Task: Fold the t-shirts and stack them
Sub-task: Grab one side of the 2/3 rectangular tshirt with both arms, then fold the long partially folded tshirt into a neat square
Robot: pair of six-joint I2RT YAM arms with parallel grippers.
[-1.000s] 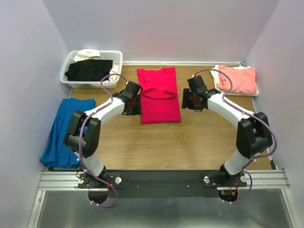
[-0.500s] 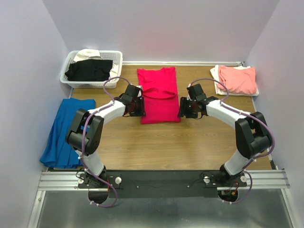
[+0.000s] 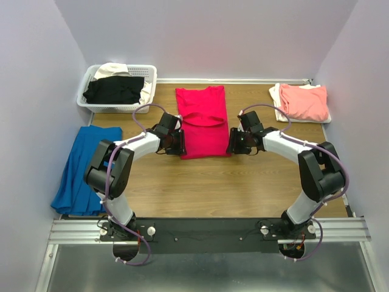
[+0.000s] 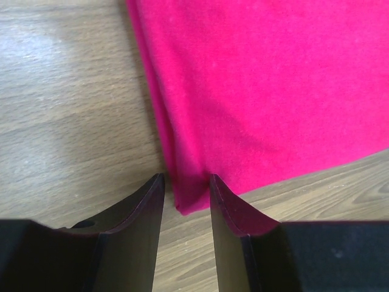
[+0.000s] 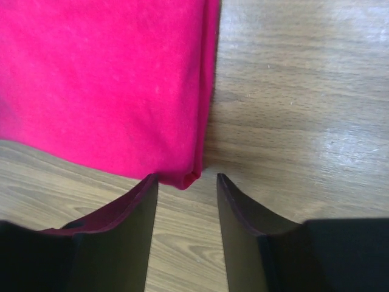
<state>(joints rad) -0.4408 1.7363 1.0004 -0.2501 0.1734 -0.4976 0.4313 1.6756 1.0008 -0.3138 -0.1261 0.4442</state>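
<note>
A crimson-red t-shirt (image 3: 203,121) lies folded into a long strip in the middle of the table, collar side far. My left gripper (image 3: 178,146) is open at its near left corner; in the left wrist view that corner (image 4: 189,198) sits between the fingers (image 4: 149,207). My right gripper (image 3: 231,146) is open at its near right corner (image 5: 189,176), which lies between the fingers (image 5: 234,207). A folded salmon-pink t-shirt (image 3: 304,100) lies on a cream one at the far right. Black (image 3: 114,89) and cream t-shirts fill the basket.
The white lattice basket (image 3: 149,73) stands at the far left corner. A blue garment (image 3: 79,167) lies along the left edge of the table. Walls close in on the left, right and back.
Both grippers have moved nearer and inward, from beside the shirt's middle down to its two near corners. The shirt has not moved.
</note>
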